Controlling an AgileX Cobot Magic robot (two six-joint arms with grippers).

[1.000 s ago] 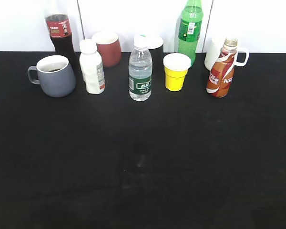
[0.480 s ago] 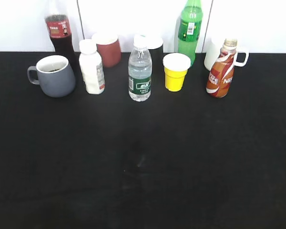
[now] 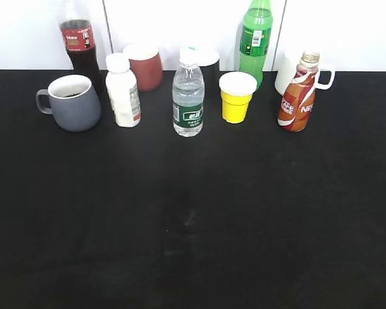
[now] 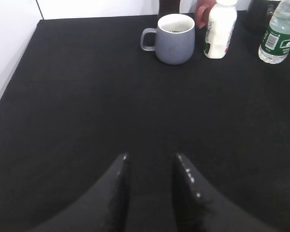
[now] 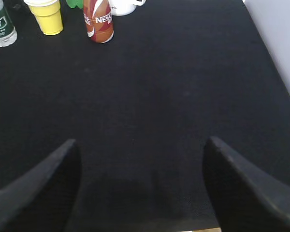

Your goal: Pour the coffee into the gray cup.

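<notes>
Your grey ceramic mug with a handle [image 3: 69, 102] stands at the far left of the black table [image 3: 193, 219], dark liquid visible inside it, its handle pointing left. The brown Nescafé coffee bottle with a red-and-white label [image 3: 297, 96] stands upright at the far right of the same row, well apart from the mug and just in front of a white mug [image 3: 288, 72]. Between them you have a white plastic bottle [image 3: 123, 90], a clear water bottle with a green label [image 3: 188, 93] and a yellow cup with a white rim [image 3: 237, 96]; behind stand a dark cola bottle [image 3: 79, 45], a maroon cup [image 3: 145, 64] and a green soda bottle [image 3: 256, 40].

Compared with the earlier exterior frames, nothing on the table has been moved; the whole row only sits a hair further left in the picture.

Neither arm appears in the exterior view. Your left gripper [image 4: 150, 166] hangs high over bare table, fingers narrowly apart and holding nothing, the grey mug far ahead of it. Your right gripper [image 5: 140, 159] has its fingers spread wide, empty, with the coffee bottle far ahead to its upper left.
</notes>
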